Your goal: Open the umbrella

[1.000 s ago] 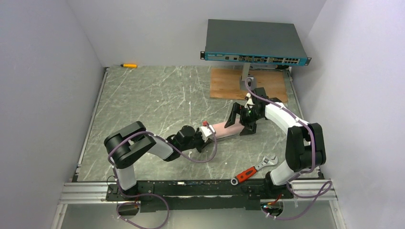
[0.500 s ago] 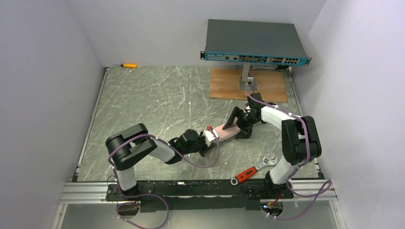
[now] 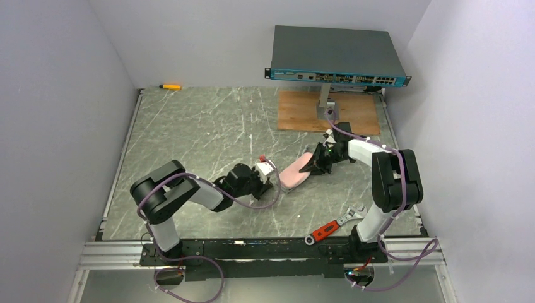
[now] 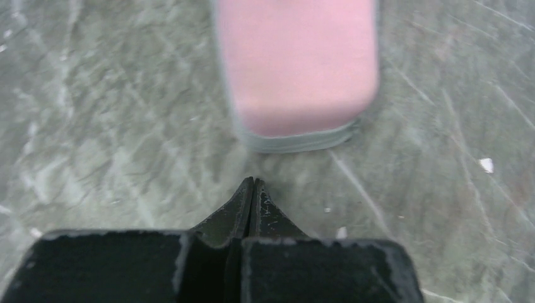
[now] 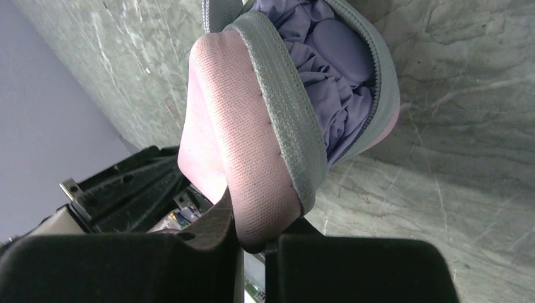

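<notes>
The umbrella [image 5: 334,57] shows only as crumpled lavender fabric inside a pink zip case [image 3: 293,175] with a grey rim, lying mid-table. The case's far end gapes open. My right gripper [image 3: 313,165] is at that end, shut on the pink flap of the case [image 5: 252,158], which sits pinched between its fingers around the gripper [image 5: 262,240]. My left gripper [image 3: 271,178] lies low at the case's near end, a short gap away. In the left wrist view the gripper [image 4: 253,184] has its jaws pressed together with nothing in them, the case's pink end [image 4: 296,63] just ahead.
A teal-fronted network switch [image 3: 337,53] stands raised on a post over a wooden board [image 3: 296,113] at the back right. A red-handled wrench [image 3: 334,225] lies near the right arm's base. A yellow screwdriver [image 3: 170,86] rests at the back wall. White walls close three sides.
The right gripper went from wide open to closed on the case's far flap. The left gripper drew back to the left, off the case's near end, still shut.
</notes>
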Controlling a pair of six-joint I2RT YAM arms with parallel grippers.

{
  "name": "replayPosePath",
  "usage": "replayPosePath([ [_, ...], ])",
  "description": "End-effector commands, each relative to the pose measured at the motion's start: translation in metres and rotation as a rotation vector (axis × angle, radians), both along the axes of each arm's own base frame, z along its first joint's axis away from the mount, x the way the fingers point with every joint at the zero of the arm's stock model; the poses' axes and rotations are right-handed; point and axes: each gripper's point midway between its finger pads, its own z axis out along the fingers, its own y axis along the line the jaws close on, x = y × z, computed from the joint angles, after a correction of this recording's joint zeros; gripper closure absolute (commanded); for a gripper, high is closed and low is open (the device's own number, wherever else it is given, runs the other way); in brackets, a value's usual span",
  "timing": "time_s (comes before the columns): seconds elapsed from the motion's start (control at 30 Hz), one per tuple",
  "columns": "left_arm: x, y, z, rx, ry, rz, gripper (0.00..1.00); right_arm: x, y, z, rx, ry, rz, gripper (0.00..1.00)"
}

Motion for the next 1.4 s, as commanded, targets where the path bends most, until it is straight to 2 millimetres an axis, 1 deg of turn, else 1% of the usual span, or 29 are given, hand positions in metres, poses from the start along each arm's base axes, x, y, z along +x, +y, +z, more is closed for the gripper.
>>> replayPosePath([
  [0.0, 0.007, 0.018, -0.004, 0.014, 0.030, 0.054, 1.00, -0.018, -0.040, -0.049, -0.251, 0.041, 0.043, 1.00],
  [0.07, 0.003, 0.015, 0.002, 0.000, 0.009, 0.001, 1.00, -0.018, -0.039, -0.048, -0.245, 0.050, 0.025, 1.00],
  [0.17, -0.015, 0.002, 0.023, -0.079, -0.043, -0.088, 1.00, -0.016, -0.033, -0.043, -0.210, 0.069, -0.029, 1.00],
  [0.2, -0.020, -0.002, 0.025, -0.079, -0.049, -0.091, 1.00, -0.017, -0.033, -0.042, -0.207, 0.083, -0.055, 1.00],
  [0.23, -0.027, -0.008, 0.026, -0.079, -0.046, -0.098, 0.92, -0.020, -0.032, -0.043, -0.207, 0.102, -0.080, 1.00],
  [0.3, -0.032, -0.011, 0.025, -0.097, -0.009, -0.078, 0.67, -0.022, -0.031, -0.042, -0.197, 0.121, -0.137, 1.00],
  [0.37, -0.035, -0.013, 0.019, -0.091, 0.035, -0.046, 0.48, -0.021, -0.026, -0.041, -0.166, 0.141, -0.194, 1.00],
  [0.4, -0.034, -0.014, 0.016, -0.085, 0.046, -0.029, 0.42, -0.020, -0.023, -0.040, -0.153, 0.151, -0.229, 1.00],
  [0.47, -0.031, -0.017, 0.014, -0.088, 0.069, -0.004, 0.40, -0.018, -0.020, -0.041, -0.150, 0.160, -0.274, 1.00],
  [0.53, -0.026, -0.019, 0.009, -0.071, 0.094, 0.034, 0.43, -0.018, -0.018, -0.044, -0.148, 0.181, -0.300, 1.00],
  [0.67, -0.013, -0.021, 0.004, -0.053, 0.117, 0.113, 0.47, -0.022, -0.024, -0.050, -0.192, 0.210, -0.315, 1.00],
  [0.77, -0.012, -0.026, 0.003, -0.060, 0.142, 0.135, 0.48, -0.022, -0.023, -0.051, -0.191, 0.225, -0.331, 1.00],
  [0.9, -0.008, -0.030, -0.006, -0.041, 0.182, 0.174, 0.52, -0.020, -0.020, -0.049, -0.188, 0.221, -0.326, 1.00],
  [0.97, -0.002, -0.030, -0.010, -0.027, 0.200, 0.220, 0.54, -0.022, -0.020, -0.048, -0.200, 0.224, -0.328, 1.00],
  [1.03, 0.002, -0.031, -0.014, -0.018, 0.225, 0.256, 0.61, -0.024, -0.022, -0.049, -0.228, 0.233, -0.347, 1.00],
  [1.07, 0.004, -0.031, -0.017, -0.008, 0.233, 0.277, 0.66, -0.025, -0.022, -0.049, -0.231, 0.229, -0.346, 1.00],
  [1.1, 0.008, -0.029, -0.019, 0.005, 0.233, 0.303, 0.72, -0.026, -0.022, -0.048, -0.234, 0.226, -0.342, 1.00],
  [1.17, 0.012, -0.023, -0.023, 0.028, 0.233, 0.341, 0.81, -0.027, -0.026, -0.049, -0.254, 0.226, -0.346, 1.00],
  [1.2, 0.013, -0.020, -0.025, 0.041, 0.234, 0.357, 0.84, -0.028, -0.026, -0.049, -0.258, 0.224, -0.347, 1.00],
  [1.3, 0.014, -0.014, -0.025, 0.047, 0.229, 0.364, 1.00, -0.030, -0.027, -0.051, -0.264, 0.227, -0.353, 1.00],
  [1.37, 0.016, -0.010, -0.025, 0.047, 0.227, 0.364, 1.00, -0.030, -0.032, -0.053, -0.292, 0.215, -0.350, 1.00],
])
